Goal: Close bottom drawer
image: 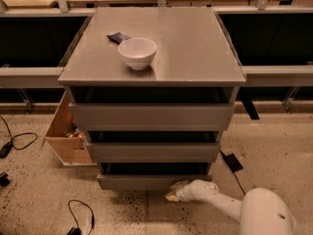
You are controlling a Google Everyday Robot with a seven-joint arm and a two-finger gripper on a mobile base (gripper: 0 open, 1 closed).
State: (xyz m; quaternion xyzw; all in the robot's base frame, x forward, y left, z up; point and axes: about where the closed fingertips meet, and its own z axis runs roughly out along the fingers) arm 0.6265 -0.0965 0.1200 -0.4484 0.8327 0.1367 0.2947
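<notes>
The bottom drawer (146,181) is the lowest and narrowest of three grey drawers in the cabinet (186,48). Its plain front stands slightly out from the cabinet, with a dark gap above it. My gripper (173,192) is at the end of the white arm (220,204), low near the floor. It sits against the right part of the bottom drawer's front, just below its lower edge. The middle drawer (152,152) and the top drawer (151,116) sit above it.
A white bowl (137,52) and a small dark packet (118,37) lie on the cabinet top. A wooden box (66,133) stands at the cabinet's left. Cables (17,141) lie on the speckled floor at left and a black block (232,162) at right.
</notes>
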